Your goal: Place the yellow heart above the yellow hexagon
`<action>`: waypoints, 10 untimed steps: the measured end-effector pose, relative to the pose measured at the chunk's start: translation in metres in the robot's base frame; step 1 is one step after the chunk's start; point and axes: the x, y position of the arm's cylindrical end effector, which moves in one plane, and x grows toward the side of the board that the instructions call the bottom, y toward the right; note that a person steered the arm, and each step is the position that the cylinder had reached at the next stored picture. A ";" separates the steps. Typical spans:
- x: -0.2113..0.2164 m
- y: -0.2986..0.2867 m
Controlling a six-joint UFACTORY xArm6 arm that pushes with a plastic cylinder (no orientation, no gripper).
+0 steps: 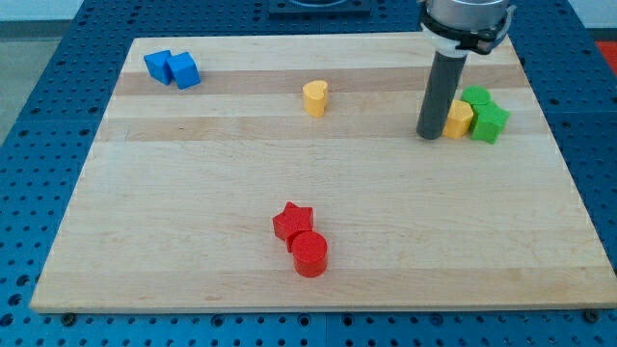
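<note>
Pale wooden board (318,193) lies on a blue perforated bench (39,145), and the single camera view looks down on it from the near edge.

At the far right, my tip (429,136) rests on the board just left of the yellow hexagon (460,120), touching it or very nearly so; the exact contact is hard to judge. The rod rises straight up from there to a grey collar at the view's top. It is a bare rod, so it grasps nothing and merely stands beside the block.

Tight against the hexagon's right side sit two green blocks: one (475,97) slightly farther back, its shape unclear, and a green star (490,122) nearer, touching the hexagon.

The yellow heart (315,97) stands alone toward the far middle of the board, well apart from the hexagon and to its left, at about the same depth.

In the far left corner two blue blocks press together: a left one (157,66) and a right one (183,70), shapes not clear.

Near the middle of the near edge, a red star (292,222) touches a red cylinder (310,254) just in front of it.
</note>
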 end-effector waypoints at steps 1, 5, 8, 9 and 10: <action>0.000 -0.016; 0.002 -0.205; -0.050 -0.205; -0.044 -0.187; -0.044 -0.158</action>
